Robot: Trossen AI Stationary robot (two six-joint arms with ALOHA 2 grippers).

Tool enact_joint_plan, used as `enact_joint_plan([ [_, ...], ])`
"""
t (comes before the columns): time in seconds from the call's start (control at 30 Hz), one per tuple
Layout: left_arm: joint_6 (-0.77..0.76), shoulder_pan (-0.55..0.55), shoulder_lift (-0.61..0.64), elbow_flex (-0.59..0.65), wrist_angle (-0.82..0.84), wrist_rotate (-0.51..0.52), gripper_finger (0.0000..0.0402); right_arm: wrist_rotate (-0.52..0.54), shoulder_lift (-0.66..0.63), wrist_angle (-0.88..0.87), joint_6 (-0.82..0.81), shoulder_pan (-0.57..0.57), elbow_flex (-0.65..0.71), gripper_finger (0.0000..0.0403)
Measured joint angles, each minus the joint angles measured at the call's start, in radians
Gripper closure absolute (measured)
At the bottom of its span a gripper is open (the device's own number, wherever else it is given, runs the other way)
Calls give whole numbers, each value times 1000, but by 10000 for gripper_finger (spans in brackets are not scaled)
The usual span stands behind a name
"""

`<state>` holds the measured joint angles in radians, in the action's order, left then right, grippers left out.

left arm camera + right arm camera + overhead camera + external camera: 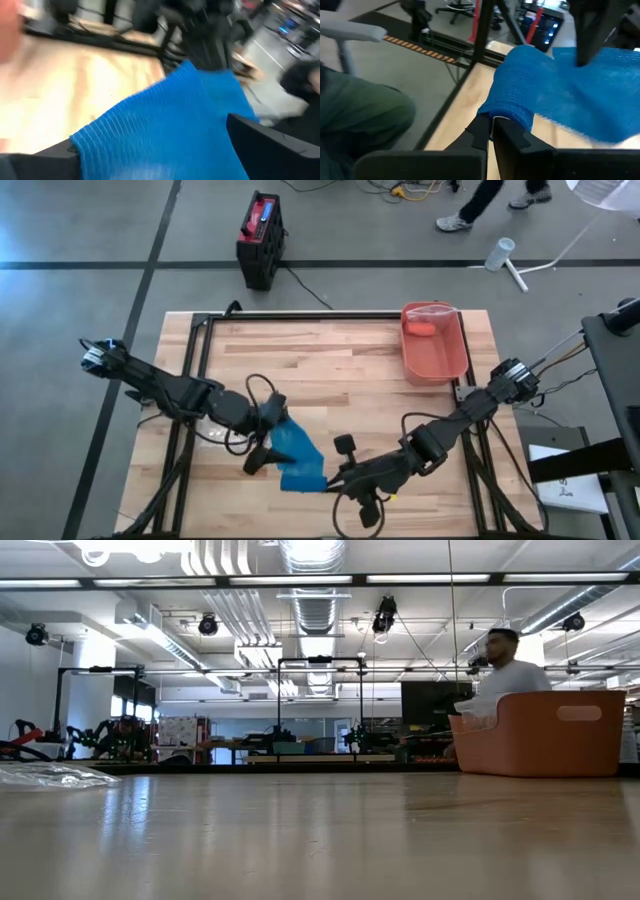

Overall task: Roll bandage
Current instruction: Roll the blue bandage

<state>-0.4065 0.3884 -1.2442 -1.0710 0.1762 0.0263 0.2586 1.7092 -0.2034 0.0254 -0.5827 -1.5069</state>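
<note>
A blue bandage [298,455] hangs spread as a wide ribbed strip near the table's front, between my two grippers. My left gripper [265,452] is open at the bandage's left side. In the left wrist view the strip [165,125] fills the gap between its two fingers [260,145]. My right gripper [335,480] is at the strip's near right end and is shut on it. The low view shows neither gripper nor the bandage. My left gripper's open fingers stand on either side of the strip's width; the strip's edge [80,142] reaches one finger, but I cannot tell whether it touches. My right gripper pinches the bunched end of the bandage [507,115] between its two shut fingers, coming level from the table's right. The strip runs on from there toward my left gripper.
An orange bin [435,340] stands at the table's far right with a small orange thing inside; it also shows in the low view [540,735]. Clear plastic [50,775] lies at the left. A person walks behind the bin [510,675]. A red-black box [262,235] stands on the floor.
</note>
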Motion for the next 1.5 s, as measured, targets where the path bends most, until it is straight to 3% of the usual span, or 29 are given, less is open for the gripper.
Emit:
enact_joint_plan([
  [0.17, 2, 15, -52, 1, 10, -216, 51, -50, 0, 12, 0, 0, -2, 394],
  [0.33, 4, 22, -96, 2, 74, -333, 57, -101, 0, 30, -1, 0, -3, 394],
  [0.63, 0, 31, -108, 2, 239, -350, 78, -140, -6, 39, -15, -6, -4, 394],
  [0.9, -30, 85, -99, 2, 252, -348, 94, -134, -32, 39, -14, -6, -4, 394],
  [1.1, -40, 163, -99, 2, 209, -192, 105, -123, -37, 68, -16, -6, -5, 394],
  [1.23, 20, 247, -99, 2, 113, 100, 112, -9, -43, 85, -48, -6, -5, 394],
  [1.4, 189, 334, -99, 5, -52, 477, 119, 11, -49, 91, -55, 0, -5, 394],
  [1.5, 248, 345, -97, 31, -174, 493, 121, 13, -49, 91, -63, 0, -5, 394],
])
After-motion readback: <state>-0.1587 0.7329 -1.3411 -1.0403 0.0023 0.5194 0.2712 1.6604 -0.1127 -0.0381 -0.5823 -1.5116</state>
